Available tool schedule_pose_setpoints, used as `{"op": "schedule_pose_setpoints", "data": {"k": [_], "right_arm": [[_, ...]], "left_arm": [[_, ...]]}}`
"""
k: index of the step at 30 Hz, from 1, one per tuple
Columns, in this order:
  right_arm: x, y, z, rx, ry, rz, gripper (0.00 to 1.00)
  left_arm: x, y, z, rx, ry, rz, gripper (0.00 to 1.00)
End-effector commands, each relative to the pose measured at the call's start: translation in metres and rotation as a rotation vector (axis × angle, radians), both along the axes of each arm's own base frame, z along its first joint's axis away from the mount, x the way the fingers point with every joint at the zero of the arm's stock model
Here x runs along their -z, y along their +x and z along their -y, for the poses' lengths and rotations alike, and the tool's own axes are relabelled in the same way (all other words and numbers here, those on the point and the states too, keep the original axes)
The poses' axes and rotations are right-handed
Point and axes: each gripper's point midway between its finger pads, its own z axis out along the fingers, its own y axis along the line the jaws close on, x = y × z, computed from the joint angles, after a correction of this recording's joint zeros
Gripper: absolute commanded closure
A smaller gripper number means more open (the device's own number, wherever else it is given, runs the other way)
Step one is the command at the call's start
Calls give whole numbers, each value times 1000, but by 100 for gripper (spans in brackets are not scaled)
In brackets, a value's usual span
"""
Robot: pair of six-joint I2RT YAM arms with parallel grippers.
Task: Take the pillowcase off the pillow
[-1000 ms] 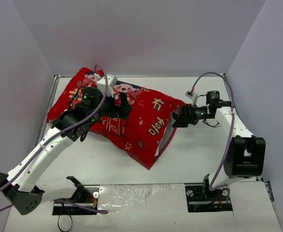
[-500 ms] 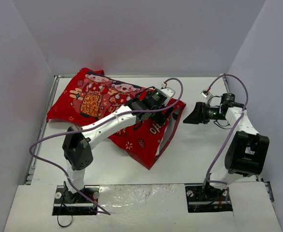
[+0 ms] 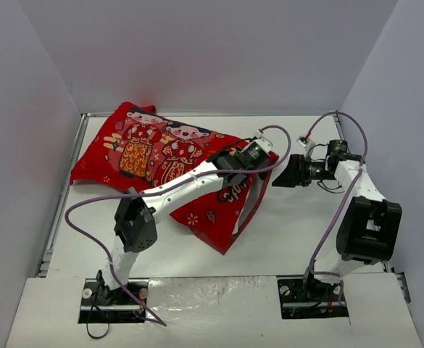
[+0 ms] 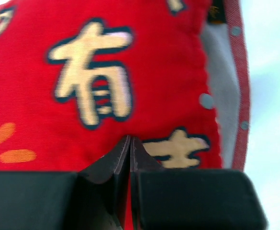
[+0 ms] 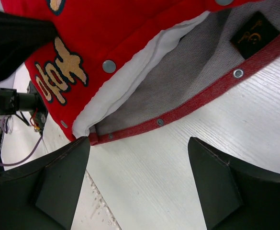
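Observation:
The red pillowcase [image 3: 161, 156], printed with cartoon figures and gold characters, lies across the table with its open end at the right. The white pillow [image 5: 132, 76] shows in that snap-lined mouth, above the case's grey inside [image 5: 197, 62]. My left gripper [image 3: 242, 169] has reached across to the open end. In the left wrist view its jaws [image 4: 130, 140] are shut, tips together against the red top layer [image 4: 144, 62]. No pinched fold shows. My right gripper [image 3: 284, 176] is open just right of the mouth, over bare table [image 5: 139, 143], touching nothing.
Grey walls enclose the white table [image 3: 298, 239] at the back and sides. A metal rail [image 3: 63, 196] runs along the left edge. Purple cables [image 3: 88, 225] loop off both arms. The right arm's elbow [image 3: 367, 228] stands at the near right.
My left arm swung from above the case's middle over to its open right end, then its jaws shut. The right gripper backed away slightly to the right of the mouth.

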Motion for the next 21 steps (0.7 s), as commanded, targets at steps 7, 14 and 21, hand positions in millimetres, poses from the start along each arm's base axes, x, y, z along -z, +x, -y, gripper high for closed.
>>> {"op": "schedule_pose_setpoints", "data": {"k": [7,14,21], "right_arm": [[4,-3,-21,-52,-26,-41,21],[7,1,-7,-8,-43,-44,21],[9,2,-3,5,-40,-57,21]], "left_arm": [[-51,-10,2,45,-246,-58,33],[-15,-44,10,96,-166,-132,25],[8,-48,3,25,-4,-36,25]]}}
